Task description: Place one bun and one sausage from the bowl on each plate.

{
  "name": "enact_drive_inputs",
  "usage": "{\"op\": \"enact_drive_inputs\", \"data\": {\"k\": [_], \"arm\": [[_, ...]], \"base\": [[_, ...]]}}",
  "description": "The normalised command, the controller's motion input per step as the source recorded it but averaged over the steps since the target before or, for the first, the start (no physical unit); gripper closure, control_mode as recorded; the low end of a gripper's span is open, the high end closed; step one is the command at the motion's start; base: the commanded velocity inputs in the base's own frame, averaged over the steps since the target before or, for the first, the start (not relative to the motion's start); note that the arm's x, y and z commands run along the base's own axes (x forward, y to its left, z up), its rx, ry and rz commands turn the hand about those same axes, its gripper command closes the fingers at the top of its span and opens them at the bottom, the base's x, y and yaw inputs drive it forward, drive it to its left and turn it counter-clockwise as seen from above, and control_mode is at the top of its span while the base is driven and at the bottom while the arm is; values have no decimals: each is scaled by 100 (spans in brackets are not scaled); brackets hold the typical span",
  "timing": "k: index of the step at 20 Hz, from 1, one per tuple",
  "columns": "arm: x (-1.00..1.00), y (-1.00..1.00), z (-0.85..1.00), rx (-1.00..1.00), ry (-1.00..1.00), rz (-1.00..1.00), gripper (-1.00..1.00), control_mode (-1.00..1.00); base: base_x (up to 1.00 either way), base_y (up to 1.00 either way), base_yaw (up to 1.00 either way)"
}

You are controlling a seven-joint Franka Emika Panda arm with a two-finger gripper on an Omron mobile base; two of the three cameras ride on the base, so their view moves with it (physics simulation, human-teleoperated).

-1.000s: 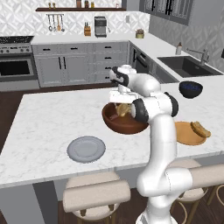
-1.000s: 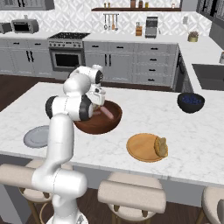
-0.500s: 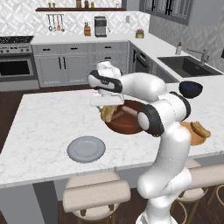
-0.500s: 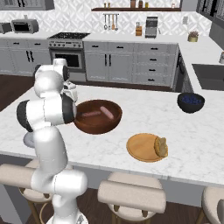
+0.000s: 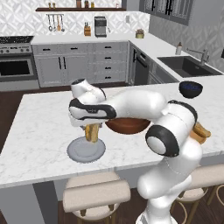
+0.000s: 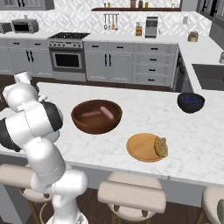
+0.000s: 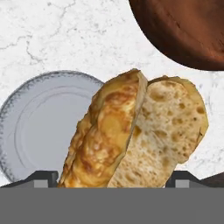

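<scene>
The arm reaches out over the marble island (image 5: 39, 127), its gripper (image 5: 92, 132) clamped on a split bun (image 5: 92, 132) that hangs just above the grey-blue plate (image 5: 86, 149). In the hand view the bun (image 7: 135, 135) sits between the 2 dark fingertips (image 7: 43, 178), which stand wide apart against its sides, crust on one half and pale crumb on the other. The plate (image 7: 39, 127) lies below and to one side of it in that view, and the rim of the bowl (image 7: 183, 30) shows at the upper corner.

Seen from the right base camera, the reddish-brown bowl (image 6: 96, 117) sits mid-counter with 2 sausages (image 6: 106, 113) lying in it. Nearer the stools, the orange-tan plate (image 6: 144, 148) carries 1 bun (image 6: 160, 147) at its right edge. A small dark blue bowl (image 6: 190, 102) stands well apart, toward the sink side of the island. The wooden bowl (image 5: 127, 126) is partly hidden behind the arm in the left base view.
</scene>
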Motion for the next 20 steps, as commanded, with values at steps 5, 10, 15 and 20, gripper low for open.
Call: {"op": "enact_drive_inputs", "data": {"k": [5,10,15,20], "arm": [[21,86,-38,3,17,2,100,-100],[0,36,-66,3,14,1,100,-100],[24,-3,-50,-2,11,-1,100,-100],[25,9,-34,0,10,0,100,-100]], "base": [[0,0,0],[0,0,0],[0,0,0],[0,0,0]]}}
